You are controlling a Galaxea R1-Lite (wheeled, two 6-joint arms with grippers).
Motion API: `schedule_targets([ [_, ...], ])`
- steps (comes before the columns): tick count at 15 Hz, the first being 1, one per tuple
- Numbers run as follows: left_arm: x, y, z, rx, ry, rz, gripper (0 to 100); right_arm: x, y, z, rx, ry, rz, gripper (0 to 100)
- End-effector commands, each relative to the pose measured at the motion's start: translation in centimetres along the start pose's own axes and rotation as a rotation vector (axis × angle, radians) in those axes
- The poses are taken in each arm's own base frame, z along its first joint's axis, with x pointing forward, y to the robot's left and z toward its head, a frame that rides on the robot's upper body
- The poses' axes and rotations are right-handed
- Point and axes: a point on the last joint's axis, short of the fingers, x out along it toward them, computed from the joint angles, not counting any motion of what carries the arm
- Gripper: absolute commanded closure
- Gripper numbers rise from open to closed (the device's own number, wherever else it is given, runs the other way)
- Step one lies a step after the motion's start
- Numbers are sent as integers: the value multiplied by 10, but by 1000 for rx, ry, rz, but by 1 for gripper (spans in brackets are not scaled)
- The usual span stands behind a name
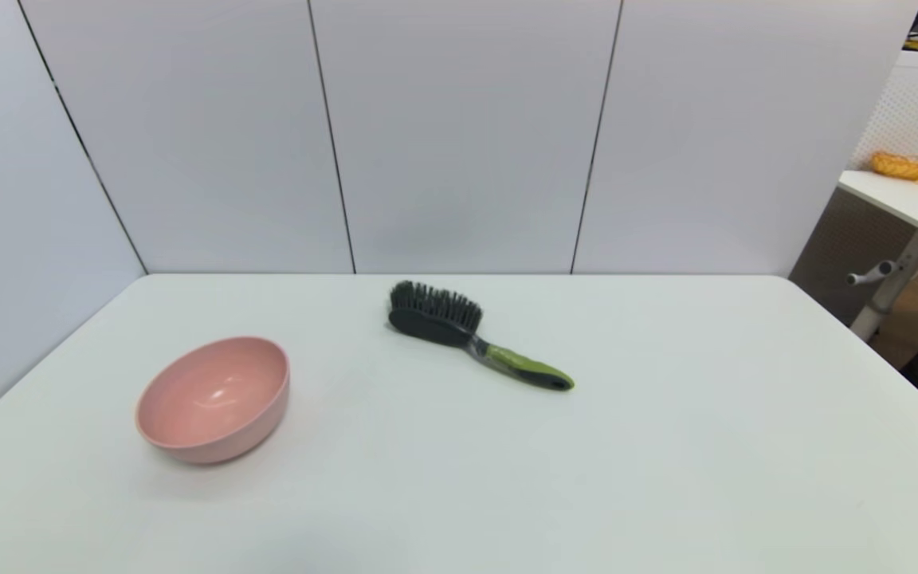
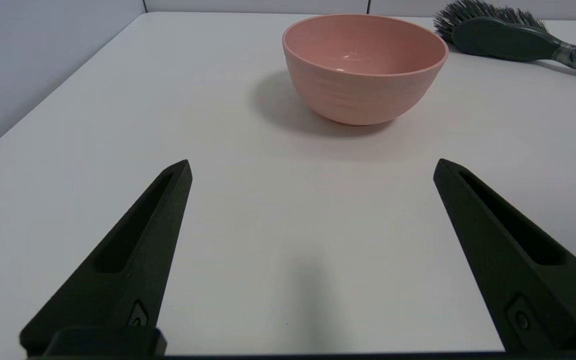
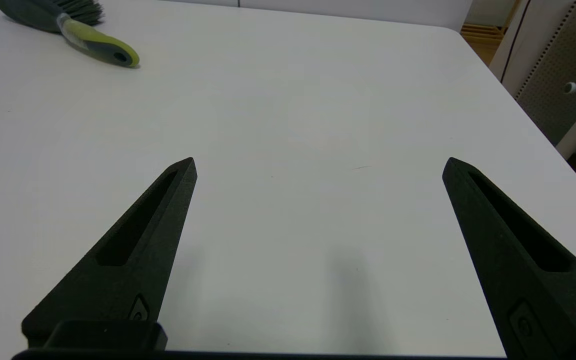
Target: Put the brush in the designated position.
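Observation:
The brush (image 1: 467, 336) lies on its side on the white table (image 1: 666, 446), toward the back centre, black bristled head to the left and lime-green handle pointing right and forward. It also shows in the left wrist view as the brush (image 2: 508, 37) beyond the bowl, and in the right wrist view as the brush (image 3: 75, 30) far off. My left gripper (image 2: 313, 167) is open over bare table, short of the bowl. My right gripper (image 3: 320, 165) is open over bare table, well away from the brush. Neither arm appears in the head view.
A pink bowl (image 1: 216, 396) stands upright at the left of the table, seen empty as the bowl (image 2: 363, 65) in the left wrist view. Grey wall panels (image 1: 459, 135) rise behind the table. Another table (image 1: 913, 203) with clutter stands off to the right.

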Motion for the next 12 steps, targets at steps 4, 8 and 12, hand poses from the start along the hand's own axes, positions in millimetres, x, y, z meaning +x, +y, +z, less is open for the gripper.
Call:
schedule_targets([
  [4,0,0,0,1,1,0,0,0,0,0,-1,4,0,0],
  [8,0,0,0,1,1,-1,0,0,0,0,-1,3,2,0],
  [12,0,0,0,1,1,0,0,0,0,0,-1,4,0,0],
])
